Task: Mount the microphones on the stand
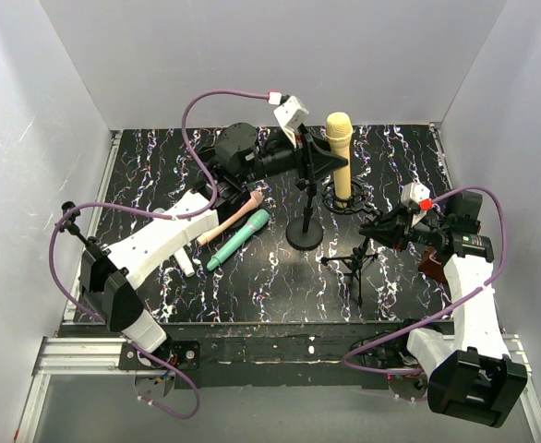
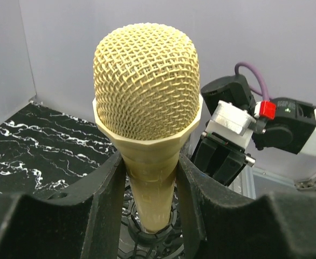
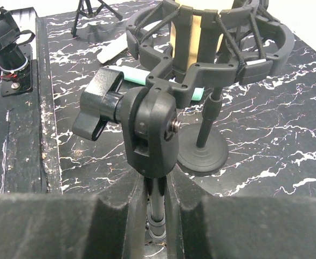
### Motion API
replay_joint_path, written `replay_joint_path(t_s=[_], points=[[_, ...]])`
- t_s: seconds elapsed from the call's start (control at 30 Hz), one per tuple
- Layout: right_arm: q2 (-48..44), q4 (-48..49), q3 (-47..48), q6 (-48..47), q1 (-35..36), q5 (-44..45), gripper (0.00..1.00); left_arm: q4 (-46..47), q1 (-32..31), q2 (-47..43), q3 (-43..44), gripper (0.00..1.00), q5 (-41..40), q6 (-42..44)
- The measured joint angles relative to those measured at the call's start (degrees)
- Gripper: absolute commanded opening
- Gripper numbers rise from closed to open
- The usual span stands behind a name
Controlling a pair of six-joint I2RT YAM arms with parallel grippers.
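Top external: teal microphone (image 1: pixel 238 240) lies on black-marbled table (image 1: pixel 280 288) between pale walls (image 1: pixel 252 55).

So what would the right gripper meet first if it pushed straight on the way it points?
The stand pole: it already sits between the closed fingers of the right gripper. Past it, probably the round-base stand, though depth is unclear.
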Motion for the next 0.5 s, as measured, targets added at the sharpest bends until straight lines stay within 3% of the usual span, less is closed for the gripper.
replay_joint_path(t_s=[0.27,0.43,0.5], points=[[0.44,-0.46,0.04,-0.68,-0.22,-0.63,0.21,-1.81,-1.44,0.5,-2.69,0.03,-0.11,2.45],[0.66,-0.68,0.13,-1.09,-0.26,-0.83,0.21,-2.91,-1.79,0.98,-4.76,0.4,-0.2,1.79],[0.76,-0.87,0.26,-1.2,-0.33,-0.9,0.2,-3.06,-1.79,0.98,-5.01,0.5,-0.39,1.38]])
